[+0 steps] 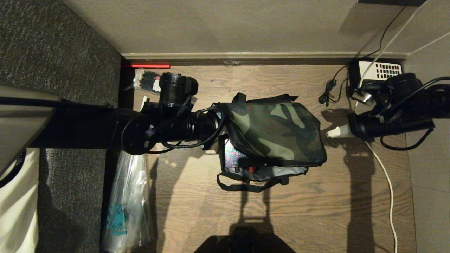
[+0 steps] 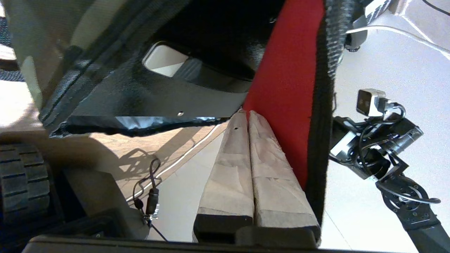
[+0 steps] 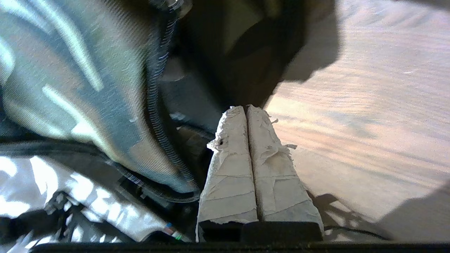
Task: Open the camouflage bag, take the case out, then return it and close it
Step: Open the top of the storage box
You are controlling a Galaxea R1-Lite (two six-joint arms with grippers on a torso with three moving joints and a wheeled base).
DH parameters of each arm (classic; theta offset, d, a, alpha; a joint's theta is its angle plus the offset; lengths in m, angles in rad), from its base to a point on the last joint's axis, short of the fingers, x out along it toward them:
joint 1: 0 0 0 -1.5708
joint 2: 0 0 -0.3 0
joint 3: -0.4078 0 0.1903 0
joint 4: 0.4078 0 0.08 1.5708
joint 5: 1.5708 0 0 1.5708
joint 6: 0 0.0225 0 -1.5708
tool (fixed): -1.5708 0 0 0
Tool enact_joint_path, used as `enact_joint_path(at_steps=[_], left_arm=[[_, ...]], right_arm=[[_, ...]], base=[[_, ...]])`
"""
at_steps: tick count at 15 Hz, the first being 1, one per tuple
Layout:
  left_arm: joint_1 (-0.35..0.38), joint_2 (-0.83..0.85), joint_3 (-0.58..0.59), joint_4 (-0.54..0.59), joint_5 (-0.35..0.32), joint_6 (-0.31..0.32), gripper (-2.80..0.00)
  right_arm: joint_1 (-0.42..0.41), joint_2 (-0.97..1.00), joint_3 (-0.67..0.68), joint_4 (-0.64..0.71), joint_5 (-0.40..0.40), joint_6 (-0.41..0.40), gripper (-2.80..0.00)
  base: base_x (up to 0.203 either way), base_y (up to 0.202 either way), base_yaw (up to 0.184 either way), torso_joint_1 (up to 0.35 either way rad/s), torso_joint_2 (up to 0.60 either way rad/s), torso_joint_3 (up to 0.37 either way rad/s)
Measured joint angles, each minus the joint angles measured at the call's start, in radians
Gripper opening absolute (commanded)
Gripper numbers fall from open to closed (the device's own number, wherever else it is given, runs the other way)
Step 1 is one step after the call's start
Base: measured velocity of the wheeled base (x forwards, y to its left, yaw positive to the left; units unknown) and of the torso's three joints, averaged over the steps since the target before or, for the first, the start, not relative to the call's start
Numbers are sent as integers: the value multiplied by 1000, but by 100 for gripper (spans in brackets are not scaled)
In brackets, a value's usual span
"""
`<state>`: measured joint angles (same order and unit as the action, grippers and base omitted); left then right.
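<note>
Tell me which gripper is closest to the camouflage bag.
The left gripper, at the camouflage bag's red lid edge; the right gripper is shut apart from it.

The raised flap (image 1: pixel 277 130) overhangs the camouflage bag (image 1: pixel 267 172), leaving a narrow gap.

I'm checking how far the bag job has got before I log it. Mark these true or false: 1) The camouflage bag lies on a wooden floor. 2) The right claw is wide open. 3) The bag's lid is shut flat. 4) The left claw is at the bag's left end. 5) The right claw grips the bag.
1) True: the camouflage bag lies on the wooden floor.
2) False: the right claw is shut, its taped fingers pressed together.
3) False: the lid is raised, showing its red inner edge and the grey lining below.
4) True: the left claw is at that end, shut against the red edge.
5) False: it holds nothing, stopping short of the bag.
</note>
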<state>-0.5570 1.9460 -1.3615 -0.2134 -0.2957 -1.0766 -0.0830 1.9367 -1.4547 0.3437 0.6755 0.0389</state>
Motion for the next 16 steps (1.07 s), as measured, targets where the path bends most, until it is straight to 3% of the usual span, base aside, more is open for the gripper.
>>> enact_joint_path(at_steps=[8, 16], left_arm=[[5, 3, -26, 2, 0, 0, -280], [13, 10, -82, 6, -1, -1, -280]], right_arm=[[74, -11, 1, 36, 30, 7, -280], [80, -11, 9, 79, 24, -9, -280]], base=[[0, 0, 0, 0, 0, 0], [0, 0, 0, 0, 0, 0]])
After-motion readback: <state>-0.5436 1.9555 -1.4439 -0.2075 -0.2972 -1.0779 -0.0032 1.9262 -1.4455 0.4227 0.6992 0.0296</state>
